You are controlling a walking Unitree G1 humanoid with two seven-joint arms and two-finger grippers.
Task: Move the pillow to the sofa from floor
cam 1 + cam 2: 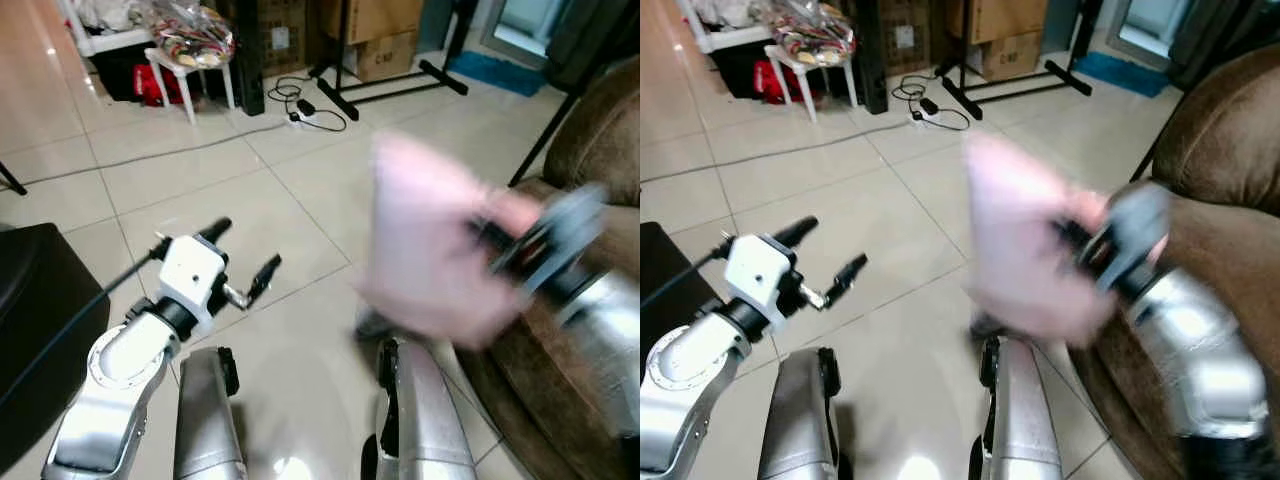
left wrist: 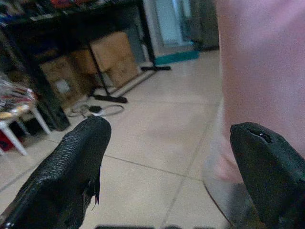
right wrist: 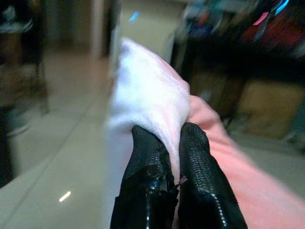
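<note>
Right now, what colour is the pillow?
Pale pink pillow, clearest in the left eye view.

A pale tiled floor (image 1: 200,200) carries a white stool (image 1: 190,75), cardboard boxes (image 1: 385,50), a power strip (image 1: 305,115) (cable trailing) and a brown sofa (image 1: 1220,180).

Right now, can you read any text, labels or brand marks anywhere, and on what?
Box: a dark printed mark, too small to read.
White label on the dark shelf: too blurred to read.
Pillow, held in the right gripper: no text visible.
</note>
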